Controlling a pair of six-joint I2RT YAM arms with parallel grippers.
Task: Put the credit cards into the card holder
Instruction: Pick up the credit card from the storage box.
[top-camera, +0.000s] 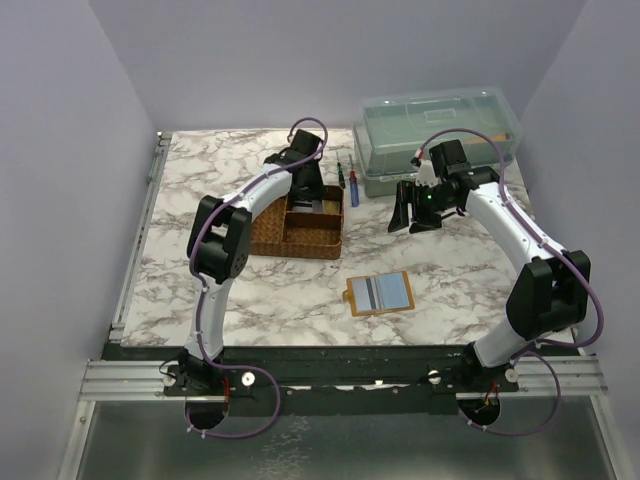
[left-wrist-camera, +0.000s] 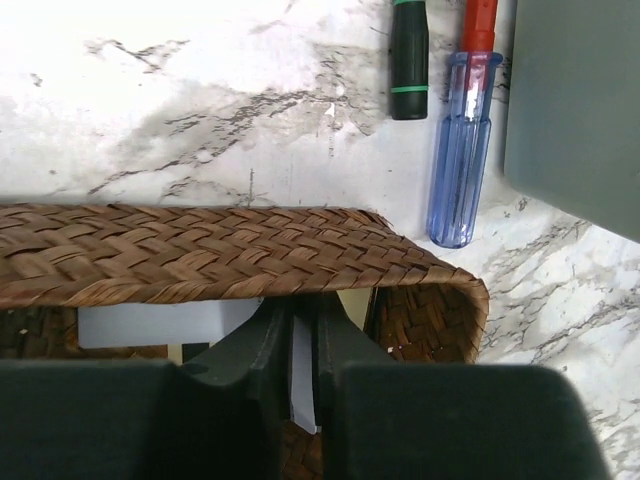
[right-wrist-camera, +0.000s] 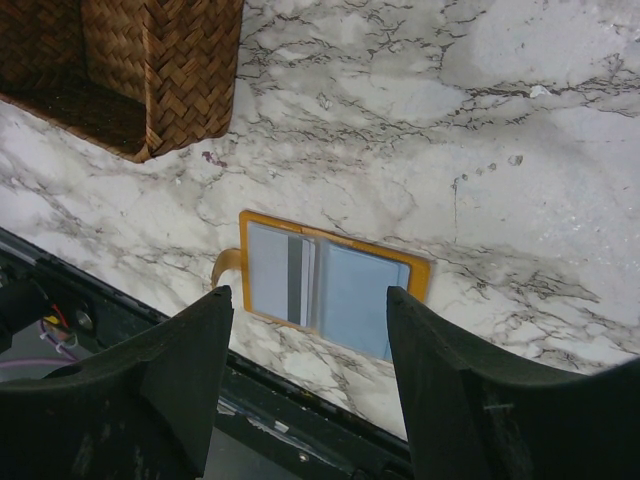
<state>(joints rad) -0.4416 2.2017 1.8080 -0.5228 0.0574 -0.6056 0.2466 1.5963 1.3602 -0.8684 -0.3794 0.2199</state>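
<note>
- Left pincer (left-wrist-camera: 305, 312) clamps one pale credit card (left-wrist-camera: 303, 385) inside the woven tray (left-wrist-camera: 200, 255).
- Right pincer (right-wrist-camera: 308, 305) hangs open in the air; the card holder (right-wrist-camera: 350, 290) lies unfolded on the worktop (right-wrist-camera: 500, 150).

The white marble-patterned table (top-camera: 200, 290) carries a brown woven tray (top-camera: 300, 245) far of centre. Just right of it lie a green-black screwdriver (top-camera: 340, 175) and a blue-handled screwdriver (top-camera: 354, 190). A clear lidded box (top-camera: 440, 140) sits far right, and the open card holder (top-camera: 380, 294) lies near centre.
</note>
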